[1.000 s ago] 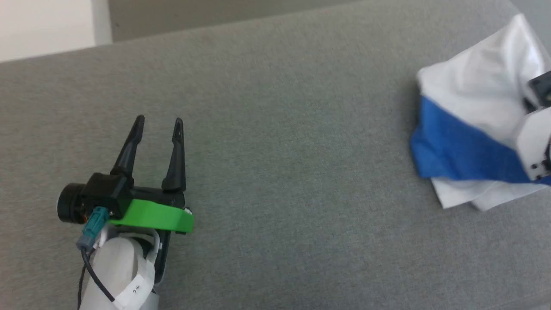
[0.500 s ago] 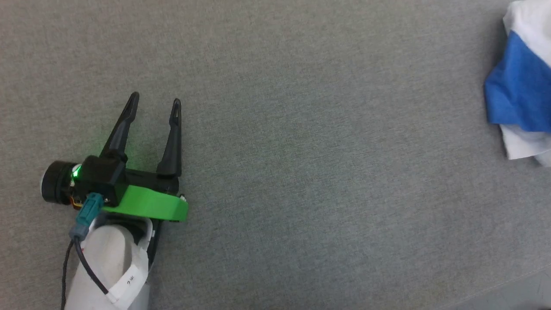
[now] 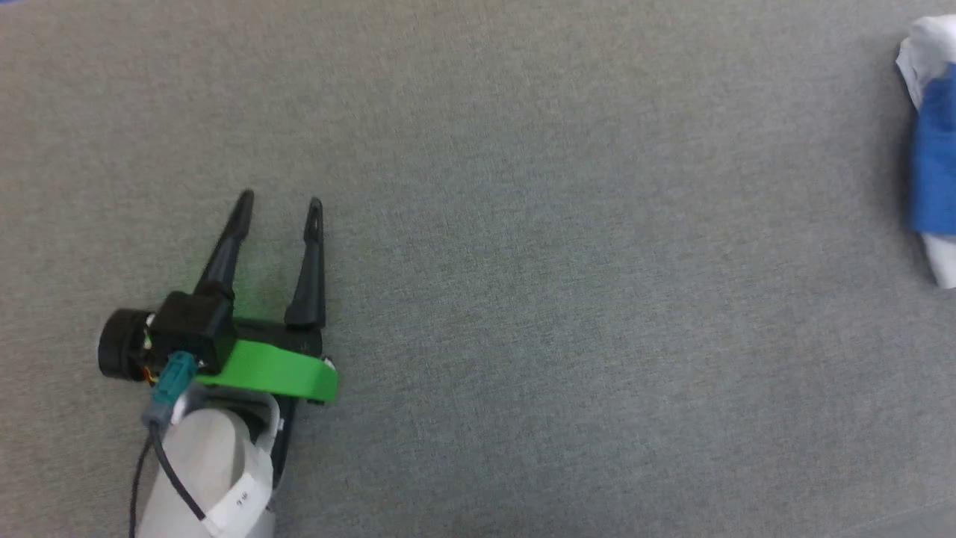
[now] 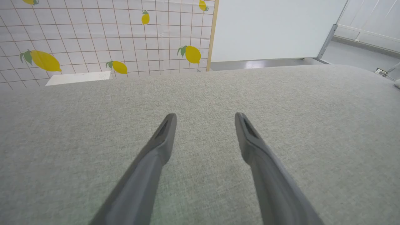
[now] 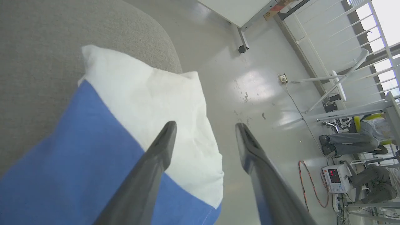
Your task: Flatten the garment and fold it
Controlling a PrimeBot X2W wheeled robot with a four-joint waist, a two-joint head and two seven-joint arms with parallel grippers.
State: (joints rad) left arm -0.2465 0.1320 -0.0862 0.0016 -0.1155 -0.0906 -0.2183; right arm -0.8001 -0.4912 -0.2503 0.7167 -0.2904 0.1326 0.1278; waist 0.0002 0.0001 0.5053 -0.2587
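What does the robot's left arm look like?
Its left claw has two long, tapering black fingers mounted on a bright green bracket. A teal plug and black cable run along the pale forearm, which bears a small printed label.

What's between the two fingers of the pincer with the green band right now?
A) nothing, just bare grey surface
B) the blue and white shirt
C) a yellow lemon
A: the left pincer stands open over the bare grey surface, and the garment lies far off at the head view's right edge.
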